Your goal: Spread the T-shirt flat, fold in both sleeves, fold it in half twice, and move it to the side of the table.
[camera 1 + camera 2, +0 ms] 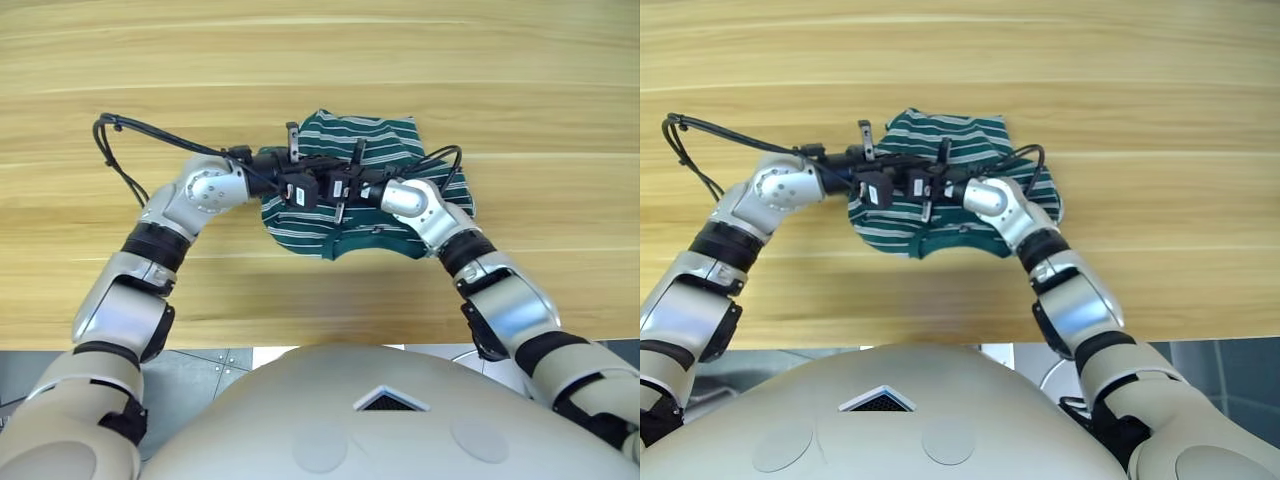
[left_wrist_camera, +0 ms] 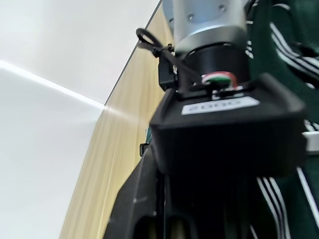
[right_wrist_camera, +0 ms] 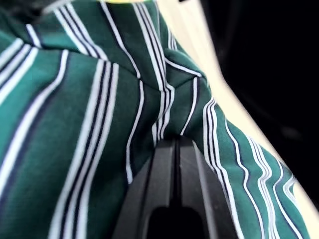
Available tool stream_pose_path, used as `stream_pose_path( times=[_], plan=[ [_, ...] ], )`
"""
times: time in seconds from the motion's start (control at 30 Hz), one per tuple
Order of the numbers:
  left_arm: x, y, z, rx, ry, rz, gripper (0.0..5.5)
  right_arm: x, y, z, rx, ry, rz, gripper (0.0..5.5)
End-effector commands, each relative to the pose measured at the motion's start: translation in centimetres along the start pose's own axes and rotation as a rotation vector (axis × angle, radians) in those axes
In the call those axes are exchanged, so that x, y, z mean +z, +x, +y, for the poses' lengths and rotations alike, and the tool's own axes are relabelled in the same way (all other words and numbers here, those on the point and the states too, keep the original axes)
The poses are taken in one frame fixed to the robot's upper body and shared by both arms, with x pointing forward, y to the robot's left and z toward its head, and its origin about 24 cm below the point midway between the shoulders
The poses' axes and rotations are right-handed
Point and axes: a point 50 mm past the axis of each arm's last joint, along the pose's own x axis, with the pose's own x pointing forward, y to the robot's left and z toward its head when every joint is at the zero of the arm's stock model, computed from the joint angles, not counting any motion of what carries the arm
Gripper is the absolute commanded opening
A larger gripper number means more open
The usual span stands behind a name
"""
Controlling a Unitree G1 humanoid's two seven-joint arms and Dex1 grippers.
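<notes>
Lying mostly flat, the green striped T-shirt (image 1: 385,140) sits on the wooden surface (image 1: 320,60) straight ahead of the robot, about midway across it, with its collar towards the robot. Both arms meet over the middle of the shirt. The right hand (image 3: 174,144) has its two fingers pressed together, and the cloth puckers into folds at their tips, so it looks clamped on a pinch of fabric. The left hand (image 1: 293,165) is just beside it over the shirt's left part; its fingers are together. This is probably the first step, spreading the shirt flat. The next move likely calls for a firm hold on each side, then drawing the hands apart, low over the surface.
</notes>
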Motion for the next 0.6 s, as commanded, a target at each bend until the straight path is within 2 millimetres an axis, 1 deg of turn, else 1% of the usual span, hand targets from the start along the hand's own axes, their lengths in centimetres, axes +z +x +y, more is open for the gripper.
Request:
stream_pose_path(
  times=[0.03,0.17,0.3,0.4,0.47,0.53,0.6],
  plan=[
    [1.1,0.2,0.2,0.03,0.004,-0.065,0.0,-1.5,-0.2,1.6,0.03,0.081,0.087,0.03],
    [1.7,-0.5,0.8,0.076,-0.025,-0.105,0.0,-0.8,-0.8,0.1,-0.044,0.117,0.006,0.03],
    [2.6,-2.1,2.1,0.146,-0.07,-0.173,0.0,0.1,-1.9,-1.8,-0.14,0.166,-0.106,0.03],
    [2.4,-3.8,3.7,0.203,-0.051,-0.144,0.0,0.8,-2.8,-2.2,-0.148,0.168,-0.164,0.03],
    [1.9,-5.1,4.5,0.231,-0.022,-0.094,0.0,1.0,-3.3,-2.2,-0.139,0.159,-0.175,0.03],
    [1.6,-6.1,5.0,0.245,-0.001,-0.058,0.0,1.2,-3.6,-2.1,-0.134,0.15,-0.18,0.03],
    [1.6,-6.6,5.0,0.252,0.005,-0.045,0.0,1.6,-3.9,-2.3,-0.145,0.148,-0.196,0.03]
  ],
)
